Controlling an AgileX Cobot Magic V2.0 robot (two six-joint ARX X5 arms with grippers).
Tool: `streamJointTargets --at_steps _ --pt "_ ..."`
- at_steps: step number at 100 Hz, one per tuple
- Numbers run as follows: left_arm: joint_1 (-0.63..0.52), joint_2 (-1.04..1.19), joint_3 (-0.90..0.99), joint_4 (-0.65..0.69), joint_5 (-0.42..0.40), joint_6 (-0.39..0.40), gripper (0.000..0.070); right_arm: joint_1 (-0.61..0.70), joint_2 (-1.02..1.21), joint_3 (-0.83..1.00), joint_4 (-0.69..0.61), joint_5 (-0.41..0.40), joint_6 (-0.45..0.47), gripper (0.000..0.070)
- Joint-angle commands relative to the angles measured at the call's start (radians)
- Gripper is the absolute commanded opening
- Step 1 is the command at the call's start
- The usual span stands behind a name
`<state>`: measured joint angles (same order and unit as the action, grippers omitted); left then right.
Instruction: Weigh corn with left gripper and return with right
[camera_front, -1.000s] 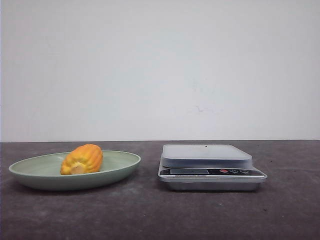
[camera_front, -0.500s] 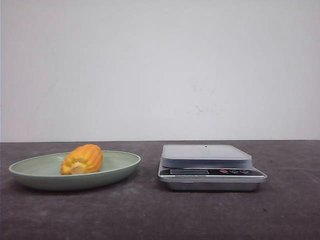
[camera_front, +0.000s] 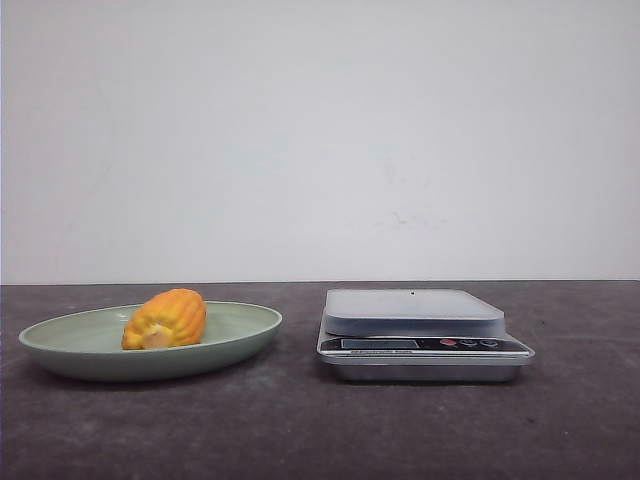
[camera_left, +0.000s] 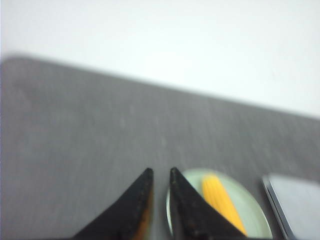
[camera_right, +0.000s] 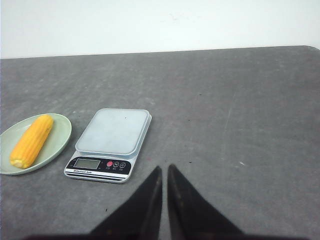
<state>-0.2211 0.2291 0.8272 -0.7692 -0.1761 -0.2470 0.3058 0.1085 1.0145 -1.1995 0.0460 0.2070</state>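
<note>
The corn (camera_front: 165, 318), a stubby orange-yellow cob, lies in a pale green plate (camera_front: 240, 335) at the left of the front view. It also shows in the left wrist view (camera_left: 220, 197) and the right wrist view (camera_right: 31, 141). A silver kitchen scale (camera_front: 415, 320) stands right of the plate with its platform bare. My left gripper (camera_left: 160, 171) is empty with its jaws nearly together, above the table beside the plate's edge; that view is blurred. My right gripper (camera_right: 164, 168) is shut and empty, above bare table on the near right side of the scale (camera_right: 112, 142). Neither gripper shows in the front view.
The table is a dark grey mat (camera_front: 300, 430) ending at a white wall behind. The plate (camera_right: 55, 145) and scale sit side by side with a small gap between them.
The front view is unchanged; the corn, plate and scale have not moved.
</note>
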Motion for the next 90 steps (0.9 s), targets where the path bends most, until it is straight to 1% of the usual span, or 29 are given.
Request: streamJointTargets --at_steps 1,8,25,34,45,59,75,90 --pt "0.038 -0.041 -0.116 0.176 0.051 0.073 0.0017 0.002 -0.002 0.013 0.010 0.000 0.002 0.0011" --pt "0.085 -0.093 -0.257 0.319 0.107 0.082 0.0017 0.002 -0.002 0.013 0.010 0.000 0.002 0.0011" --pt "0.158 -0.188 -0.547 0.581 0.146 0.082 0.0017 0.002 -0.002 0.013 0.010 0.000 0.002 0.0010" --pt "0.163 -0.218 -0.661 0.677 0.154 0.082 0.0017 0.002 -0.002 0.013 0.010 0.000 0.002 0.0011" --pt "0.163 -0.226 -0.756 0.752 0.154 0.083 0.0017 0.002 -0.002 0.013 0.010 0.000 0.002 0.0010" --pt "0.163 -0.226 -0.815 0.763 0.154 0.113 0.0017 0.002 -0.002 0.013 0.010 0.000 0.002 0.0011" --pt "0.163 -0.226 -0.814 0.692 0.154 0.192 0.0017 0.002 -0.002 0.013 0.010 0.000 0.002 0.0011" --pt "0.163 -0.226 -0.814 0.594 0.154 0.194 0.0017 0.002 -0.002 0.013 0.010 0.000 0.002 0.0011"
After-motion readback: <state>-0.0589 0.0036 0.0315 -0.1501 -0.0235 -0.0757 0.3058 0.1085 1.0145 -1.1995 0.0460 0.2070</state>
